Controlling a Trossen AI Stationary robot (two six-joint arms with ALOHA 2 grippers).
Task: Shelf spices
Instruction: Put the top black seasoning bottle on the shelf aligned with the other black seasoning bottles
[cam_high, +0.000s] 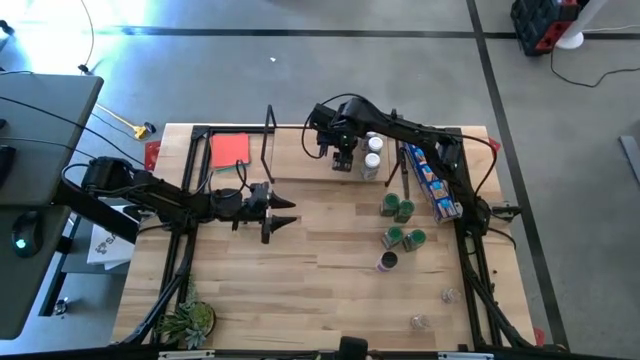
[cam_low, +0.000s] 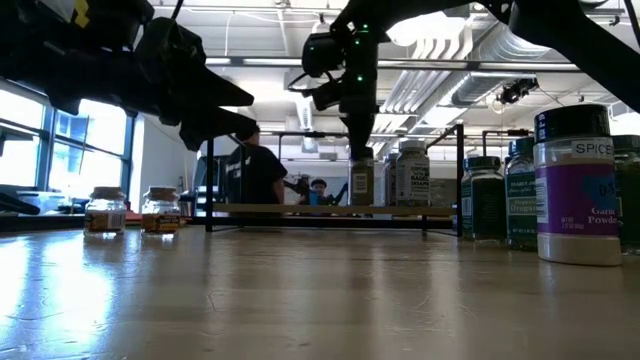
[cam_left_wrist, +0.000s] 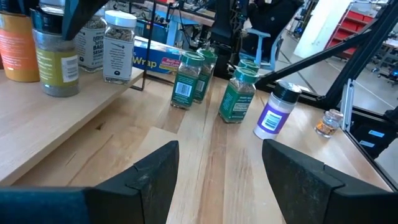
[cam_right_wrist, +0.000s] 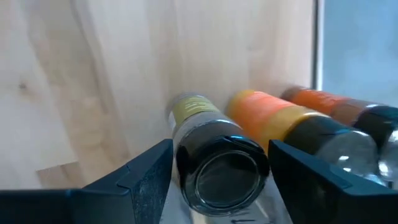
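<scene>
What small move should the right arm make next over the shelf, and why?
Probably lift the right gripper straight up. Its fingers stand apart on either side of the black-lidded jar, which stands on the shelf beside an orange jar, so the placement looks done. The left gripper waits open over the table.

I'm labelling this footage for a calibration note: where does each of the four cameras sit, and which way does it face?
High view: overhead, straight down on the table; both arms show.
Low view: at tabletop height, level toward the shelf; arms enter from above.
Left wrist view: on the left arm, past the open left tool toward green-lidded jars.
Right wrist view: on the right arm, its right tool straddling a black-lidded jar.
Shared: the purple-labelled jar appears in low and left wrist views.
</scene>
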